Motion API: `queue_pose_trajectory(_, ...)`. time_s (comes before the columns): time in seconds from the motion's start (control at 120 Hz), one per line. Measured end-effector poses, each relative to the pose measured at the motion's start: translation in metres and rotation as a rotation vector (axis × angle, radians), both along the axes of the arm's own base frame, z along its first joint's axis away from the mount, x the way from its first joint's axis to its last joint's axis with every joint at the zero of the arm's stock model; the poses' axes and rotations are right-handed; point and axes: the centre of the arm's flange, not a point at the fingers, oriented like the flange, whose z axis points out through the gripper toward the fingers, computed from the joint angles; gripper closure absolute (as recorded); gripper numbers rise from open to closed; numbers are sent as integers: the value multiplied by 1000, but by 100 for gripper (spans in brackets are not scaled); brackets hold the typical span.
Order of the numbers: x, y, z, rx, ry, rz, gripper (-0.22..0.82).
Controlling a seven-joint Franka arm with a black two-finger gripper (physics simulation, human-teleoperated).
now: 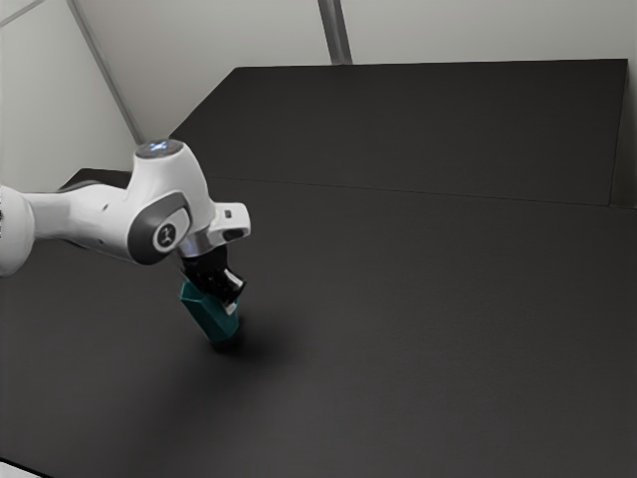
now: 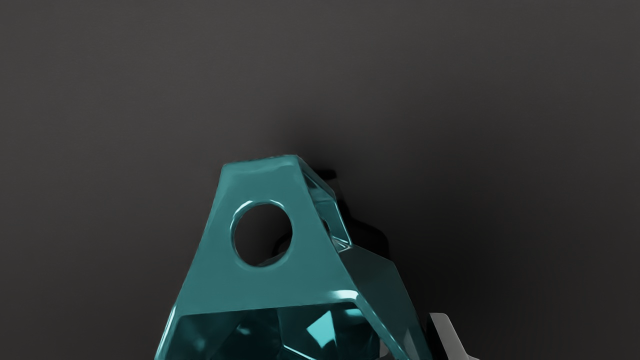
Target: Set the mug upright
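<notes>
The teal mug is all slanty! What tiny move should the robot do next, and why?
I'd gently turn the pincer so the mug's top swings toward the exterior view's right, probably levelling its bottom. The pincer seems to hold the mug's wall, and the mug's top leans toward the exterior view's left, so it isn't upright.

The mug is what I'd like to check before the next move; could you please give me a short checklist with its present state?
1. Mug at the end effector: ok, close beneath it.
2. Mug upright: not ok, it leans in the exterior view.
3. Base flat on the table: not ok, given the tilt.
4. Base touching the table: cannot tell, shadow hides it.
5. Grip firm: cannot tell.
6. Mug's inside visible from the wrist view: ok.
</notes>
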Motion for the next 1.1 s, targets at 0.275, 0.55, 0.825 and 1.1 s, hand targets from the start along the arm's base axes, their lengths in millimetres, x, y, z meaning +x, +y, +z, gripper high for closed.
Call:
queue_pose_trajectory(0.275,3,-5,-15,5,12,46,78)
queue_pose_trajectory(0.55,4,-8,-25,8,25,80,78)
queue_pose_trajectory(0.825,4,-13,-26,1,19,105,62)
queue_pose_trajectory(1.1,4,-17,2,-17,-39,103,19)
